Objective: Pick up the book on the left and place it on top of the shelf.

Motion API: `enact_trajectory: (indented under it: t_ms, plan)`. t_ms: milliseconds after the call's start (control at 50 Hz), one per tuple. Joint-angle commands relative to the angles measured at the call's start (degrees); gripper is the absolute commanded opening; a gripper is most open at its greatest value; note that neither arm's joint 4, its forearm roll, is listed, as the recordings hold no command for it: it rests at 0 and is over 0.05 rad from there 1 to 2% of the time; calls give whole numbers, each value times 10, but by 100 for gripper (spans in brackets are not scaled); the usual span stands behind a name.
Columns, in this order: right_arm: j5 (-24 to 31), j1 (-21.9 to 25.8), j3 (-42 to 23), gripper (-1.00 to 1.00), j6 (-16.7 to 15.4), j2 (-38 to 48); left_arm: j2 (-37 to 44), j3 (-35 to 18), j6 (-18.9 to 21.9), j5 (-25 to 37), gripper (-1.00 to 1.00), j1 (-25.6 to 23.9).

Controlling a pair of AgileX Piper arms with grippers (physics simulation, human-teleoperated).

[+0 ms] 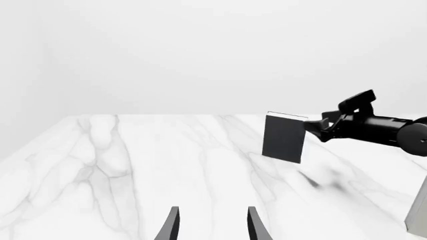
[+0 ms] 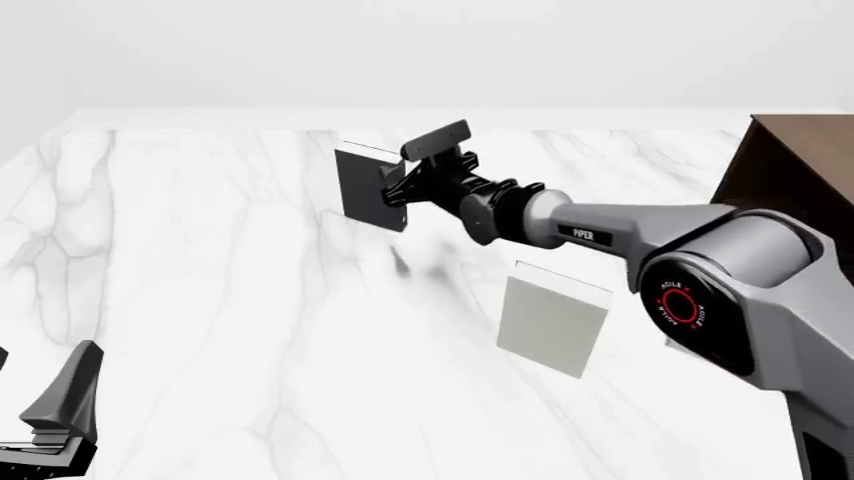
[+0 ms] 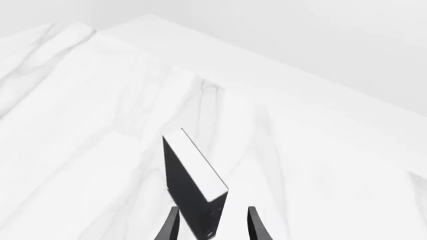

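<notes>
My right gripper (image 2: pixel 395 187) is open and empty, just short of the book (image 2: pixel 368 186), a small dark one with white page edges, and it stands upright on the marble table (image 2: pixel 200 270), the gripper's faint shadow lying on the tabletop below and just to its near side. A light grey book (image 2: pixel 554 318) stands on the table nearer to me than the book, under my right forearm, and the shelf (image 2: pixel 787 170) rises well to the right of it at the table's edge. My left gripper (image 1: pixel 211 225) hovers low over bare marble with its jaws apart and nothing between them, well to the near left of the book.
</notes>
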Motion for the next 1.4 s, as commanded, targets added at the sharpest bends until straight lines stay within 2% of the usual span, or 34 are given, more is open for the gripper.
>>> enact_trajectory:
  t_ms: [20,1400]
  plan:
    - [1,-1,-18,100,4,21,0,0,0,0,100,0]
    - [45,5,-138,100,11,121,0,0,0,0,100,0]
